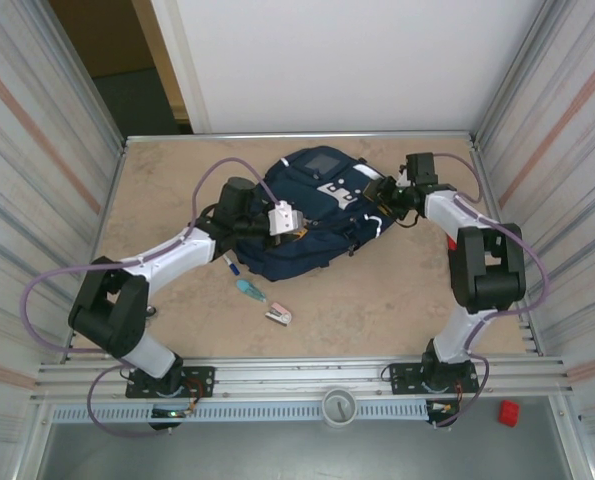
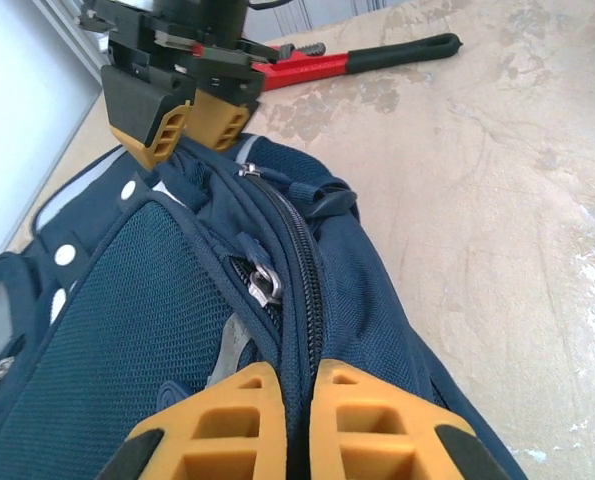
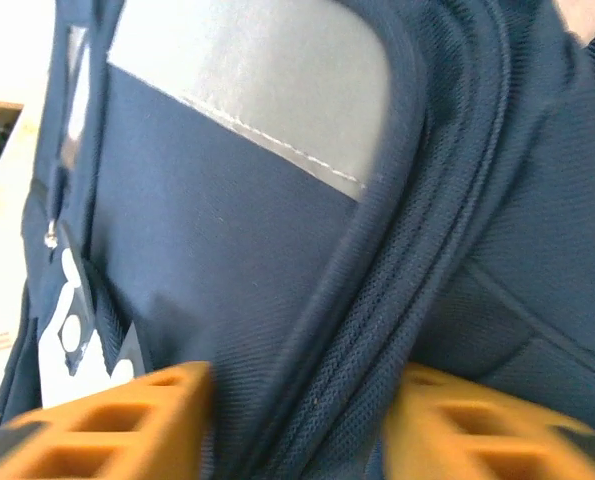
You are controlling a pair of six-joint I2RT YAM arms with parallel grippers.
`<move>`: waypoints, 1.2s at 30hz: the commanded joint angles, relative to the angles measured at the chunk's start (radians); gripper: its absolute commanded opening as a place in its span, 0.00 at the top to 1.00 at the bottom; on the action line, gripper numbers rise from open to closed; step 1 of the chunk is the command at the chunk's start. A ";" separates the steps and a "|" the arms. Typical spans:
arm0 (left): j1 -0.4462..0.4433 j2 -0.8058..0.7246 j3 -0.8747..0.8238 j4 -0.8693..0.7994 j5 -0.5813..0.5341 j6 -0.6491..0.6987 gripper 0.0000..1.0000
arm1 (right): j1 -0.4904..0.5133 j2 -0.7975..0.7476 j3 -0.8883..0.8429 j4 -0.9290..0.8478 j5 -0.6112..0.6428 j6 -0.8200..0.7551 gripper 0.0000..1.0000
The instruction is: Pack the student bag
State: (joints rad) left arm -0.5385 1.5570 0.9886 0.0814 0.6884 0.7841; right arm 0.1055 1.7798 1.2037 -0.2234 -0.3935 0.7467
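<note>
Navy with white patches, the student bag (image 1: 312, 215) lies in the middle of the beige, stone-patterned surface (image 1: 397, 300) in the overhead view, with an arm reaching in from either side. The left claw (image 1: 295, 230) sits on the bag's near left part, and the right claw (image 1: 382, 203) is at its right edge. Near the bag's front edge lie a blue pen (image 1: 232, 266), a teal item (image 1: 249, 290) and a small pink-and-white item (image 1: 279, 316), each apart from the others.

From the left wrist, the left claw's yellow fingers (image 2: 242, 415) are pressed together, pinching a ridge of the bag's fabric right beside the zip. A metal zip pull (image 2: 265, 283) hangs a little farther along that seam. At the bag's far end the right claw stands over the fabric. Beyond it a red-handled tool (image 2: 357, 60) lies flat on the surface.

From the right wrist, blurred yellow fingers stand apart on either side of the bag's zip seam. Whether they grip it cannot be told. A grey reflective panel (image 3: 247, 80) sits above the seam.
</note>
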 commanded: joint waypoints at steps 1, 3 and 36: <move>-0.008 0.005 0.048 0.044 0.060 0.016 1.00 | -0.002 -0.019 -0.023 -0.001 0.039 -0.049 0.89; -0.003 0.017 0.051 0.039 0.015 0.029 1.00 | -0.018 -0.095 -0.120 0.054 0.054 -0.044 1.00; -0.364 0.002 0.108 -0.293 -1.132 -0.848 0.01 | 0.323 -0.645 -0.586 0.298 0.574 0.125 1.00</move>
State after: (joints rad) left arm -0.8883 1.5608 1.0805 -0.1623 -0.3836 -0.0341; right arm 0.4187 1.1748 0.6147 0.0448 0.1467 0.9089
